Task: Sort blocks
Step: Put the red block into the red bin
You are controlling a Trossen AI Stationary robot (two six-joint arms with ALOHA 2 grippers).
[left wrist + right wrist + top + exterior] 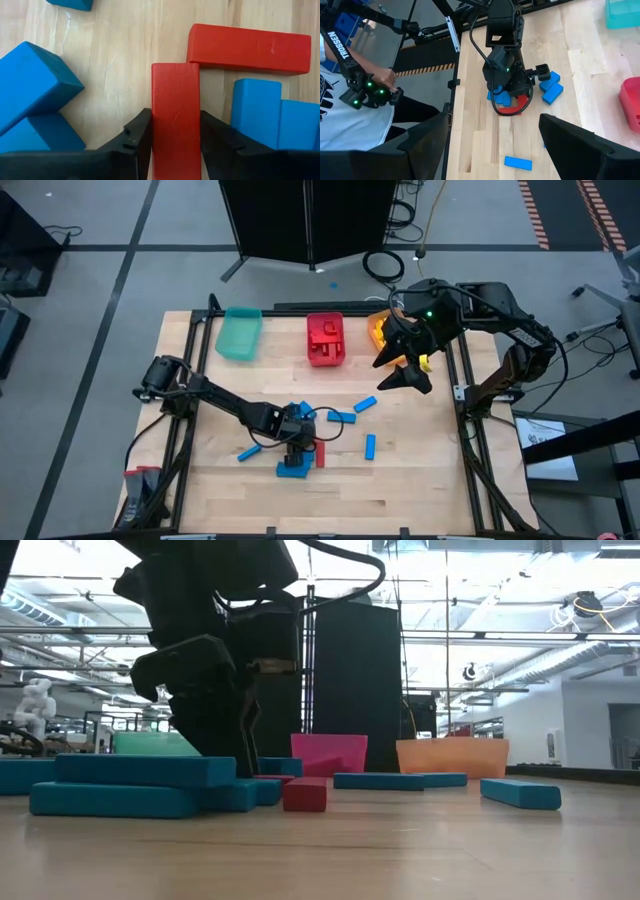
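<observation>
While my left gripper [175, 137] is reaching straight down among the blue blocks [293, 470] near the table's [420, 480] front, its fingers are pinching a red block [175, 120]; my right gripper [405, 365] is hovering, spread wide, beside the orange bin [377, 330].

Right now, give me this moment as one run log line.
left pincer: closing around red rectangular block on wooden table | right pincer: open, raised near orange plastic bin | red bin: holds red blocks
</observation>
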